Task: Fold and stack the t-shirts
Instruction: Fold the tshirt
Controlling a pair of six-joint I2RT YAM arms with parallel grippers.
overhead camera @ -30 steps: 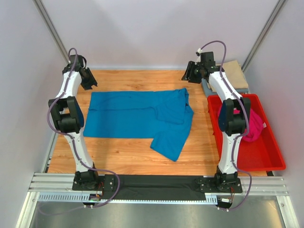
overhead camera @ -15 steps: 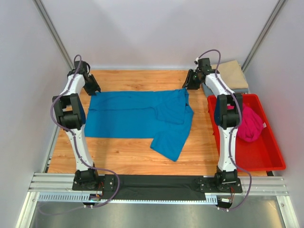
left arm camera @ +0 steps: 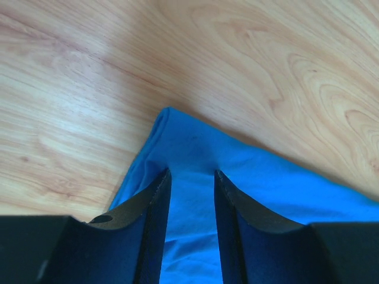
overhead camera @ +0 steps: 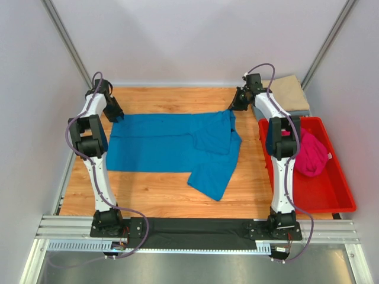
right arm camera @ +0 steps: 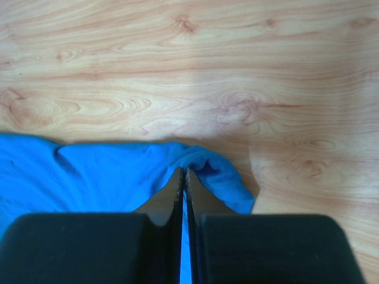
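The bright blue t-shirt (overhead camera: 172,145) lies spread on the wooden table, its right side folded and bunched. My left gripper (overhead camera: 116,115) is down at its far left corner; in the left wrist view its jaws stand open around the blue corner (left arm camera: 189,142). My right gripper (overhead camera: 232,108) is at the shirt's far right corner, shut on a fold of the blue cloth (right arm camera: 207,165). The magenta pink t-shirt (overhead camera: 312,155) lies crumpled in the red bin (overhead camera: 331,189). The tan beige t-shirt (overhead camera: 290,90) lies folded at the back right on the grey-blue one (overhead camera: 260,110).
The red bin stands along the table's right edge beside the right arm. Grey walls and slanted metal posts close in the back and sides. A black strip and metal rails (overhead camera: 195,228) run along the near edge.
Both grippers came down from above the table onto the blue shirt's far corners. The right gripper has closed on the cloth.
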